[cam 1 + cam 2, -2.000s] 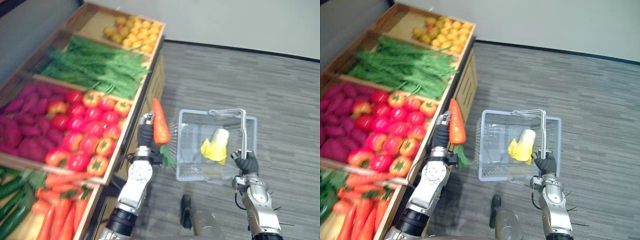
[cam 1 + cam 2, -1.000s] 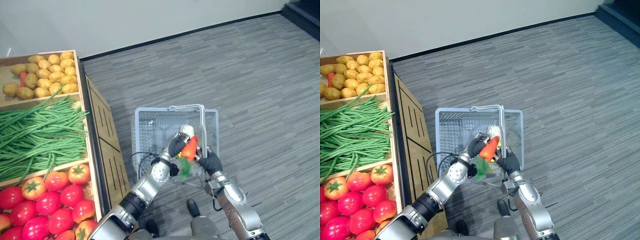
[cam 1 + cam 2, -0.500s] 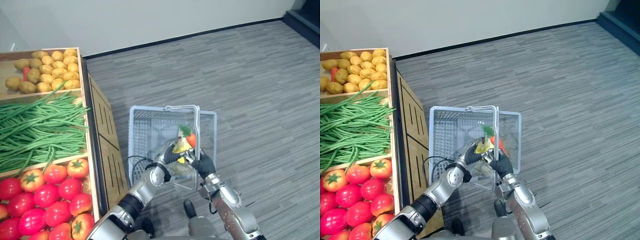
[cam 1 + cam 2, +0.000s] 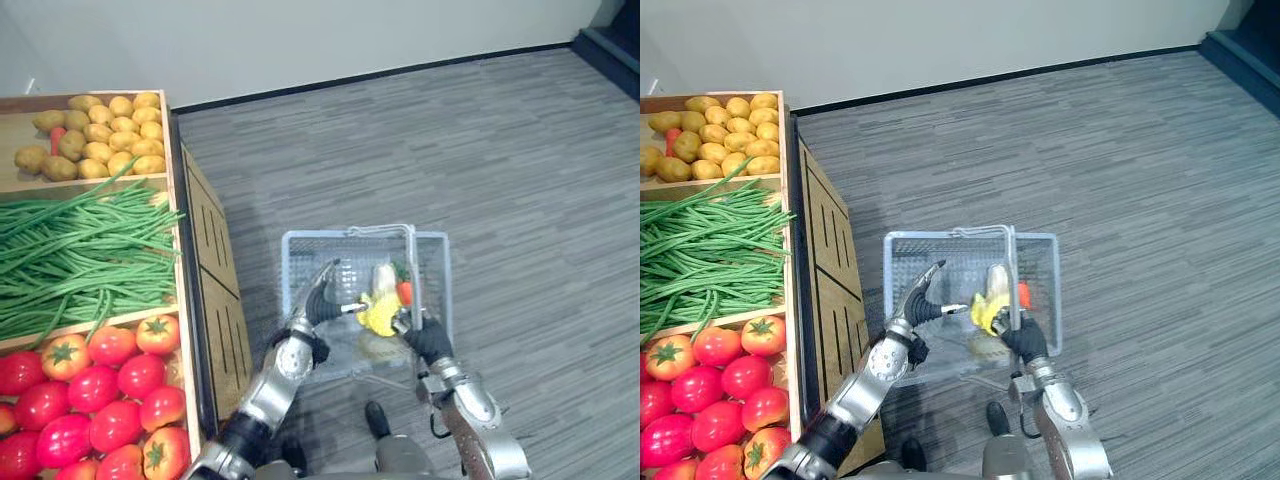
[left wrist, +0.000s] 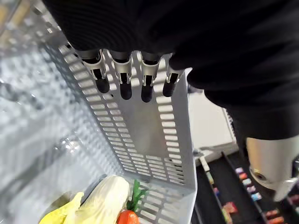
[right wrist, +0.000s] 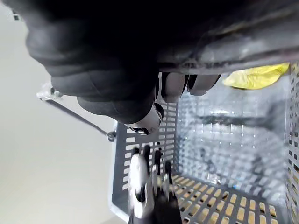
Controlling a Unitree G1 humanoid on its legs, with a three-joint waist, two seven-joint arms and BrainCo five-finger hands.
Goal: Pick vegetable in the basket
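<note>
Here the left hand [image 4: 318,295] hangs loose-fingered over the basket [image 4: 300,240]; carrot [image 4: 404,292] inside; right hand [image 4: 425,340] clasps the handle [image 4: 413,262].

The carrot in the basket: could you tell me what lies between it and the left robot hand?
A yellow leafy vegetable lies between the left robot hand and the carrot, in the left eye view.

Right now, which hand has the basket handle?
The right hand, curled round the handle of the basket; the left hand hangs open over the basket, holding nothing.
</note>
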